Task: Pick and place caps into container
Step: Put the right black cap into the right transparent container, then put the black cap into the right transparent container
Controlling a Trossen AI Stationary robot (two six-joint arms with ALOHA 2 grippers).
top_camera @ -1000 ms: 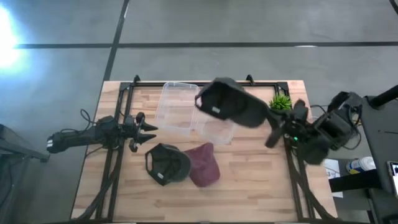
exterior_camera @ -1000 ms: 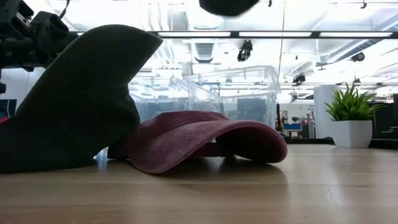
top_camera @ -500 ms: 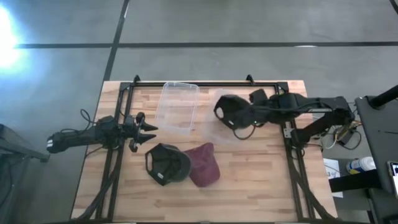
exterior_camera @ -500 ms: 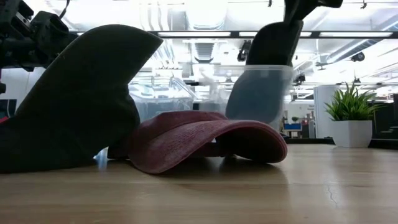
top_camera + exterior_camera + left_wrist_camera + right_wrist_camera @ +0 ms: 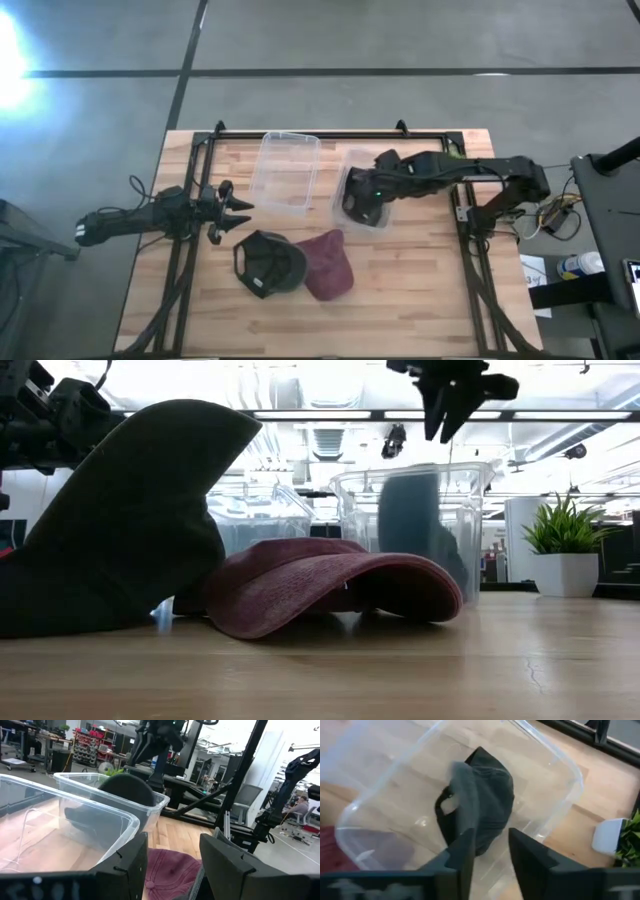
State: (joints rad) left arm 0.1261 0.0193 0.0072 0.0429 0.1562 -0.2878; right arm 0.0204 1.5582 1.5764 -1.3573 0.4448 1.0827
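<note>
The black cap [image 5: 481, 815] sits inside the right clear container [image 5: 352, 160], standing partly on edge, with its top above the rim in the left wrist view [image 5: 126, 789]. My right gripper [image 5: 490, 852] hangs open just above it [image 5: 447, 420] and touches nothing. The dark olive-grey cap [image 5: 268, 262] and the maroon cap [image 5: 328, 265] lie side by side on the table, near the front. My left gripper [image 5: 172, 857] waits open at the table's left [image 5: 235, 207].
A second clear container [image 5: 285, 172] stands left of the first, close beside it. A small potted plant [image 5: 452, 163] stands at the far right corner. A black frame [image 5: 300, 132] edges the table. Bare wood lies on the near right.
My right gripper carried the black cap from high over the table's far right toward the left, came down over the right container and let go. The cap now sits inside, clear of the fingers. In the low view the container has slid a little toward the right.
</note>
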